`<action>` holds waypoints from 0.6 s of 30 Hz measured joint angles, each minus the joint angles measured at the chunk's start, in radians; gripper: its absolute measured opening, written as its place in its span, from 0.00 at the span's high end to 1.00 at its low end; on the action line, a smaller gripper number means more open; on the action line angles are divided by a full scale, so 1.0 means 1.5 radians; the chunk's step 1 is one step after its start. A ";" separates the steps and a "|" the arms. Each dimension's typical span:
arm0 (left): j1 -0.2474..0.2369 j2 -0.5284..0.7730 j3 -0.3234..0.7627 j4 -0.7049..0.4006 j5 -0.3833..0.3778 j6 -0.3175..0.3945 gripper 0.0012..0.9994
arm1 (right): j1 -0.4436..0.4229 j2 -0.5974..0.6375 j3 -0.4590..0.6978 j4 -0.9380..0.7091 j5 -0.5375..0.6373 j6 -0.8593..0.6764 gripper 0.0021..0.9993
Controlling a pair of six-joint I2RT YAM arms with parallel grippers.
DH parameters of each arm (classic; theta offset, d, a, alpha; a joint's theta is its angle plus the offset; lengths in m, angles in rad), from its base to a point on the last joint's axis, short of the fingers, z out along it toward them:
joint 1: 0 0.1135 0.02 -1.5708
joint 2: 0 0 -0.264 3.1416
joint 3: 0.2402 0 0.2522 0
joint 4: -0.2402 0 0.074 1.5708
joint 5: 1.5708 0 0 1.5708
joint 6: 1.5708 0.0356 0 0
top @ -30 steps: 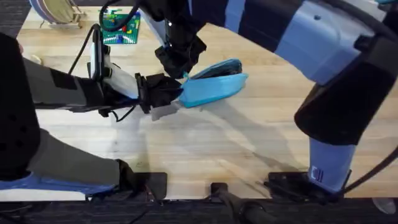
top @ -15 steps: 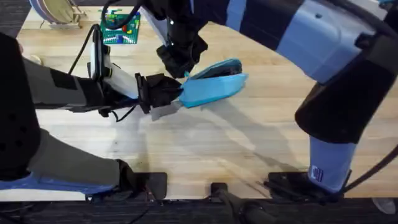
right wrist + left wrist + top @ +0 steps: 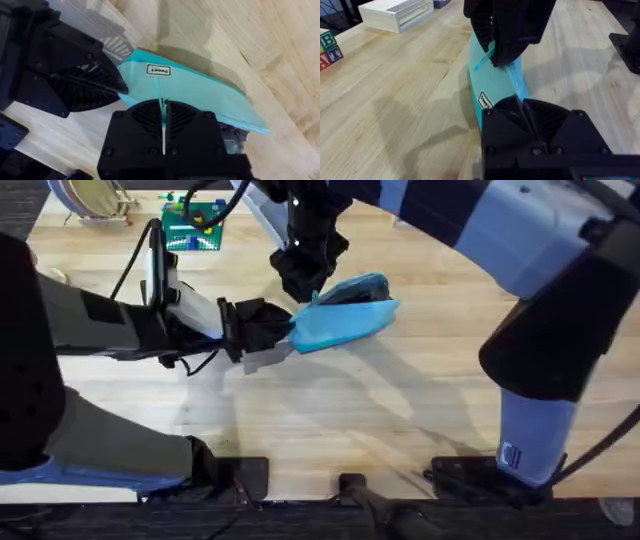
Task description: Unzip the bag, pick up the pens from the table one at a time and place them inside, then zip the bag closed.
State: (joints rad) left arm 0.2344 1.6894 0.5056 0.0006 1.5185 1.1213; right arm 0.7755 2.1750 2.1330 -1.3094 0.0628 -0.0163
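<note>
The light blue bag (image 3: 345, 320) lies on the wooden table (image 3: 330, 410) near the middle. My left gripper (image 3: 285, 330) is shut on the bag's left end, its black fingers pinching the fabric (image 3: 522, 107). My right gripper (image 3: 310, 292) hangs over the bag's top edge, shut on the thin blue zipper pull (image 3: 485, 60), which shows as a pale strip between its fingers (image 3: 163, 107). The bag (image 3: 200, 90) carries a small white label. From the right wrist, the left gripper (image 3: 117, 85) shows at the bag's tip. The pens are out of view.
A green baseplate with bricks (image 3: 193, 225) and a wooden rack (image 3: 90, 200) stand at the back left. A white wooden tray (image 3: 400, 11) and letter blocks (image 3: 327, 45) sit beyond the bag. Bare table lies in front of the bag.
My right gripper has slid to the right along the bag's top edge, away from the left gripper. The left gripper and the bag have stayed in place.
</note>
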 joint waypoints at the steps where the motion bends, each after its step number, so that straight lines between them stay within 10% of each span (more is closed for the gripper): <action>1: 0.000 0.000 0.000 0.000 0.000 0.000 0.96 | -0.001 0.000 0.000 0.000 0.000 -0.006 0.97; 18: 0.000 0.000 0.000 0.002 0.000 0.000 0.96 | -0.060 0.000 0.000 -0.005 -0.020 -0.055 0.97</action>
State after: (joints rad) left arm 0.2344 1.6890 0.5056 0.0037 1.5181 1.1213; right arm 0.6862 2.1750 2.1334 -1.3167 0.0323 -0.0982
